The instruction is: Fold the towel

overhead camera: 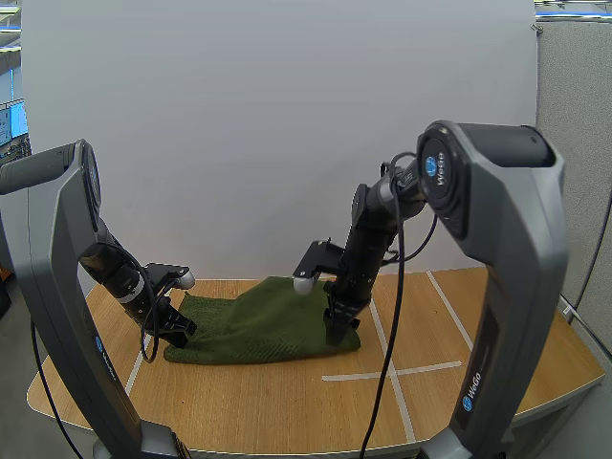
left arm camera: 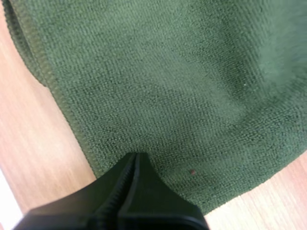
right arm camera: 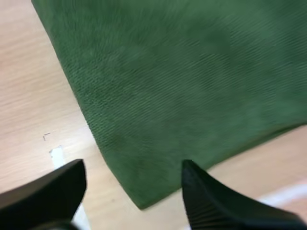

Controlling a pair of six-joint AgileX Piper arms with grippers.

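1. Towel [overhead camera: 263, 325]: dark green, it lies in a low, flattish heap on the wooden table [overhead camera: 287, 402] between the two arms. Its far side is raised a little toward the right arm.
2. The high view places both arms. The left gripper [overhead camera: 172, 330] sits low at the towel's left end, and the right gripper [overhead camera: 339, 330] points down at the towel's right end, near its front corner. From this view the gap between either pair of fingers is hard to judge.
3. The left wrist view settles it for that side. The left gripper [left arm camera: 135, 155] is closed, its two fingers pressed together as one dark wedge. The tip lies over the towel [left arm camera: 168, 86], just inside the stitched hem [left arm camera: 72, 115], with bare wood beyond the hem.
4. The right wrist view shows the right gripper [right arm camera: 133, 165] open, its fingers standing well apart. A corner of the towel [right arm camera: 192, 81] lies below, between them. One finger is over bare wood and the other is at the towel's edge. I cannot tell whether either tip touches the cloth.
5. The table is light wood with a rounded front edge. White tape [overhead camera: 382, 373] is laid on it in lines that cross to the right of the towel. The right wrist view shows a scrap of tape near the towel's corner.
6. Behind the table stands a plain white screen [overhead camera: 287, 115], with a grey partition [overhead camera: 574, 143] to its right.
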